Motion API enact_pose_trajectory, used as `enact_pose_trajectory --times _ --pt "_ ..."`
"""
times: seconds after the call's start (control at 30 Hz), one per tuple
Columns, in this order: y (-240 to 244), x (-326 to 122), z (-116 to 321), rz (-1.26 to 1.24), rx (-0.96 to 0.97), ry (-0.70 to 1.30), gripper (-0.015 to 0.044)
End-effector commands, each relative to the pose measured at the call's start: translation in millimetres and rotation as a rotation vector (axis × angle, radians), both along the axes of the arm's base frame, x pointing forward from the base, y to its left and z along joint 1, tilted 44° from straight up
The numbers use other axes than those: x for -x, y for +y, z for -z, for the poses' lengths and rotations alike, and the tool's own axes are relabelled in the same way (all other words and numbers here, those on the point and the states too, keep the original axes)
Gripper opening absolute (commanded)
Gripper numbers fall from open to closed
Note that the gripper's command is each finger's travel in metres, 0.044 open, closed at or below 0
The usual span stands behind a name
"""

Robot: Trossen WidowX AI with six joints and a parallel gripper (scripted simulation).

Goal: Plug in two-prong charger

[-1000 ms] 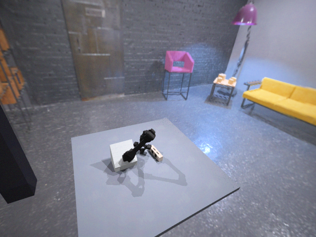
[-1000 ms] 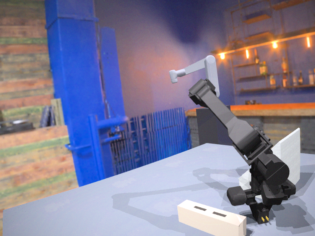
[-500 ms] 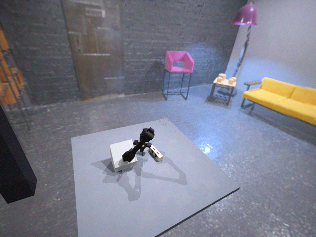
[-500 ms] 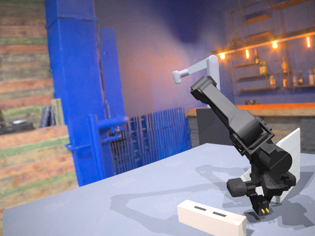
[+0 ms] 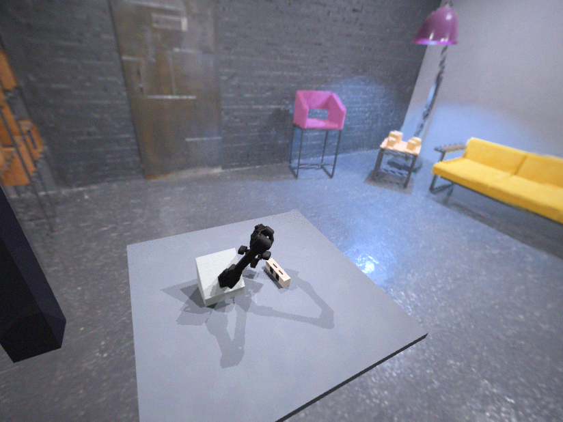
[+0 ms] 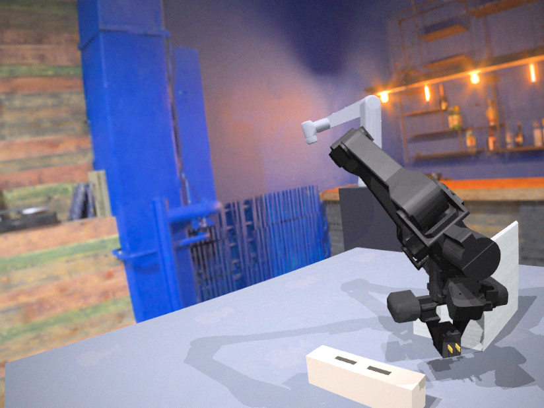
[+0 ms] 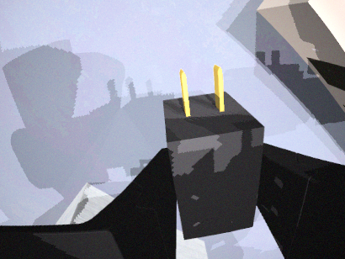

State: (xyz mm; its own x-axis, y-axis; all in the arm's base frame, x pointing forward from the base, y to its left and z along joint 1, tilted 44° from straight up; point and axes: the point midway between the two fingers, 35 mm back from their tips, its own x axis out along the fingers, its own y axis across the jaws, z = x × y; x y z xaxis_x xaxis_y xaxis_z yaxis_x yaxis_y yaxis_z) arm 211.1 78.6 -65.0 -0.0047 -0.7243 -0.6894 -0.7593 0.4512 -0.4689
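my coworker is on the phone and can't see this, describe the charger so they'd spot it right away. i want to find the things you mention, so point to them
On the grey table [image 5: 281, 358] [image 6: 144, 364] [image 7: 139, 25], find the black arm [image 5: 247, 259] [image 6: 395, 189]. The charger [image 6: 447, 342] [image 7: 214, 181] is the small dark block in its claw [image 6: 447, 338] [image 7: 202, 150]. Unlike the long, pale, slotted strip [image 5: 278, 273] [image 6: 360, 379] nearby, it has two gold prongs.

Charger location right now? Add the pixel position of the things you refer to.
Clamped between the gripper's fingers, the charger [image 6: 449, 343] [image 7: 214, 181] sits right of the power strip [image 6: 358, 377] in the exterior view, its two gold prongs [image 6: 453, 348] [image 7: 202, 90] bare.
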Motion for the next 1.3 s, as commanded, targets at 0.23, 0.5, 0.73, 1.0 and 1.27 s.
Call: enact_pose_trajectory --times 0.23,0.5,0.73,1.0,1.27 --pt "-22 -8 -13 0.095 -0.019 -0.092 0.0" --pt "-38 -11 -20 0.162 -0.029 -0.156 0.0" --pt "-52 -13 -27 0.22 -0.034 -0.212 0.0" --pt "-69 -13 -34 0.288 -0.038 -0.277 0.0" --pt "-85 -12 -41 0.356 -0.038 -0.342 0.0"
